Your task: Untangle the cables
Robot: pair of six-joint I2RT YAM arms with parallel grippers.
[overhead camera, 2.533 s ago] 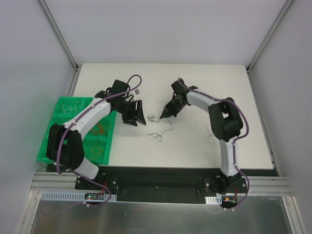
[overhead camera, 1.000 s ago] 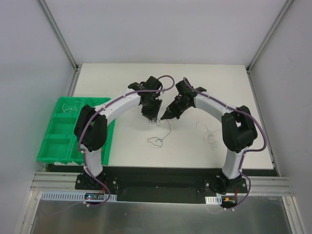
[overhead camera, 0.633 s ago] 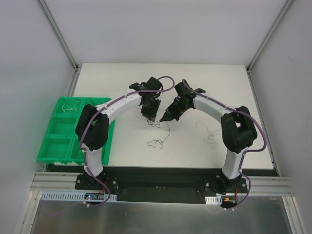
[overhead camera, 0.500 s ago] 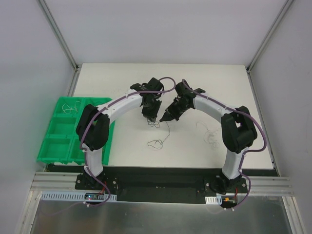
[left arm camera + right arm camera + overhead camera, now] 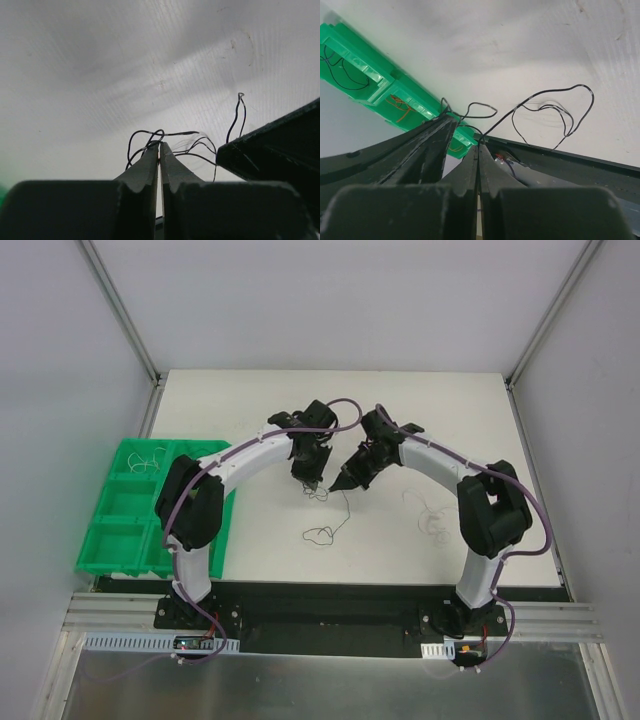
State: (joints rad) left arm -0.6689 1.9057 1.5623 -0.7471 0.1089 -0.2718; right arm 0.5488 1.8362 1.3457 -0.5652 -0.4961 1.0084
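I have my left hand (image 5: pixel 312 486) and right hand (image 5: pixel 336 484) both pinched tight on the black cables (image 5: pixel 319 495), tips nearly touching, well apart from every desk (image 5: pixel 230 410) edge and the green bins (image 5: pixel 120 510).

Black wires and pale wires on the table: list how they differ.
Colour: the black wires are dark, the pale wires nearly match the white table. Hold: the black wires are pinched by the left gripper and right gripper; the pale wires lie untouched. Both are thin and curly.
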